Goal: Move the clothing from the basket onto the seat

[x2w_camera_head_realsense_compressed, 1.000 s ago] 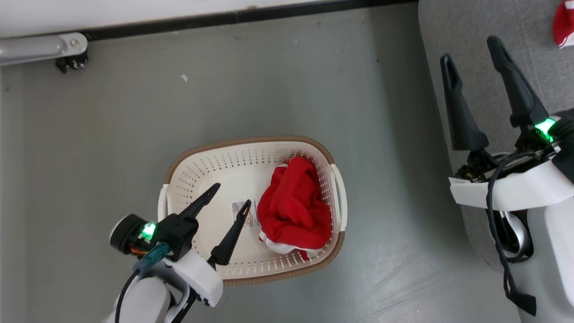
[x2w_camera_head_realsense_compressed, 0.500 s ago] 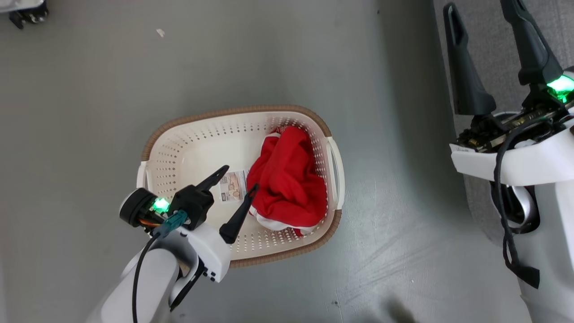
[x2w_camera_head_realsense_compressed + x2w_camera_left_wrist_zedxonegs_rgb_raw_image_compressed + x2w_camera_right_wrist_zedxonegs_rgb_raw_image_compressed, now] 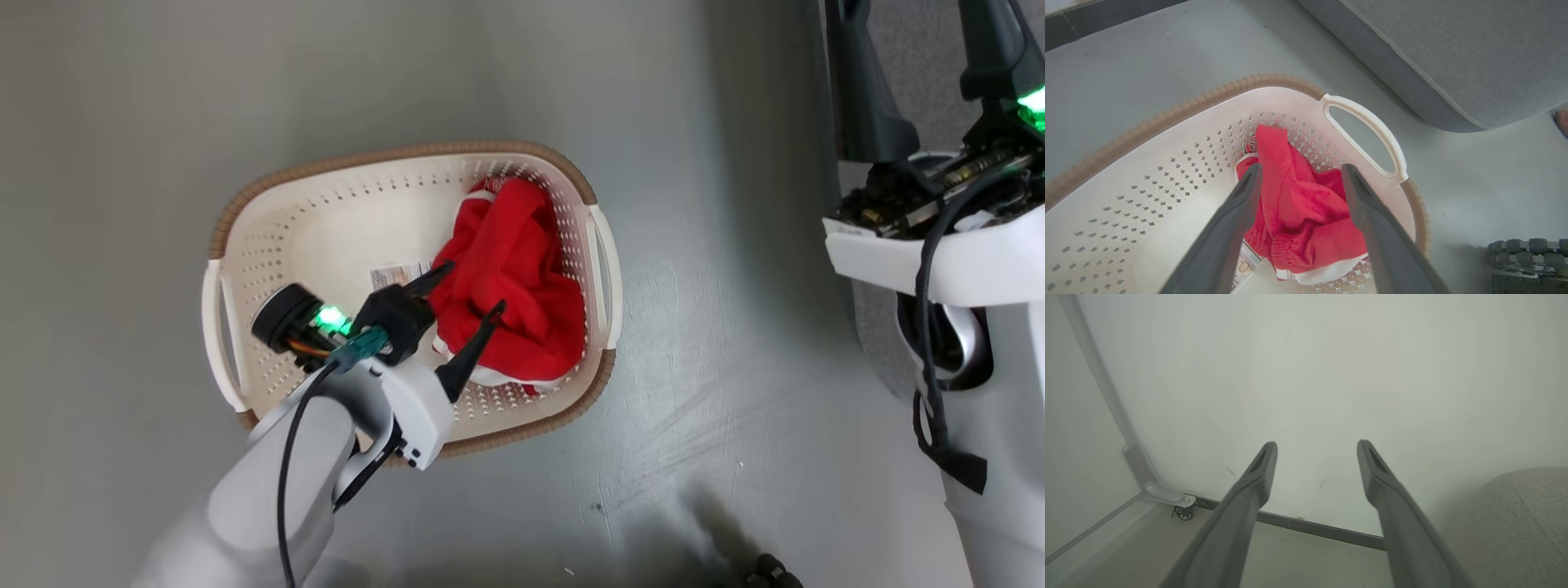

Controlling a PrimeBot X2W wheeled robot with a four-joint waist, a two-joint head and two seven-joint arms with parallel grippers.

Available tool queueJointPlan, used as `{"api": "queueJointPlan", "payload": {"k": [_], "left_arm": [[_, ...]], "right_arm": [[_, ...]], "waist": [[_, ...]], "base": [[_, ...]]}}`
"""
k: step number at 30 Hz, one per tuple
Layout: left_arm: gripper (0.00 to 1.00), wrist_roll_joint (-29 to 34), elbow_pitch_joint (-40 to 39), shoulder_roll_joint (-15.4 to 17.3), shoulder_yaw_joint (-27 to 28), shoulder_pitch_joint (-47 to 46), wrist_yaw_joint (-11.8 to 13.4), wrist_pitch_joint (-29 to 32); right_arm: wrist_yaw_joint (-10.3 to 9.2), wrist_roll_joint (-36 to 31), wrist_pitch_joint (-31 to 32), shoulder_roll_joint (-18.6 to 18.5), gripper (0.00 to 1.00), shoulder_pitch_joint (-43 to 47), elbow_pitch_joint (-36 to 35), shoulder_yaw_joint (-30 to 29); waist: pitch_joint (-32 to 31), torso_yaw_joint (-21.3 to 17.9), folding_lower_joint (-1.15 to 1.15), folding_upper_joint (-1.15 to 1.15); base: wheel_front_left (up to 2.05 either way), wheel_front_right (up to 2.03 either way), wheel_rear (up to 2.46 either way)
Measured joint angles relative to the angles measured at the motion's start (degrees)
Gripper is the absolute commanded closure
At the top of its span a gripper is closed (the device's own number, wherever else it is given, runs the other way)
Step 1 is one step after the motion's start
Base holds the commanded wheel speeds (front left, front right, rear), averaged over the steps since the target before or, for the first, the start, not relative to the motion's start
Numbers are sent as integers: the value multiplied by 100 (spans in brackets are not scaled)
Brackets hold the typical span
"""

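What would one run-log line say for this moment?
left pincer: open, fingers flanking red garment | red garment: in basket | right pincer: open, empty | seat: beside basket

right gripper (image 3: 1317,447): fingers spread wide, aimed at a pale wall (image 3: 1331,375). Dark baseboard (image 3: 1323,530) along the wall's foot, grey floor (image 3: 1290,559) below. Metal frame leg (image 3: 1133,457) with small caster (image 3: 1185,514) at left. Rounded grey seat (image 3: 1515,522) corner lower right.
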Motion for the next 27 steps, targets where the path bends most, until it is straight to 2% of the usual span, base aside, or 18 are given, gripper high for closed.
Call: {"api": "queueJointPlan", "payload": {"k": [11,19,27], "left_arm": [[0,-260,272,-22,-441,-669,-1,435],[0,-339,646,-67,-471,-1032,-1,847],[0,-356,873,-113,-472,-1334,-1,985]], "right_arm": [[0,18,0,36,0,-367,-37,4],[0,77,0,74,0,-533,-42,24],[0,114,-1,115,0,-665,-40,62]], "waist": [[470,-131,0,0],[734,-216,0,0],[919,-312,0,0]], "base": [[0,0,0],[0,0,0],[0,0,0]]}}
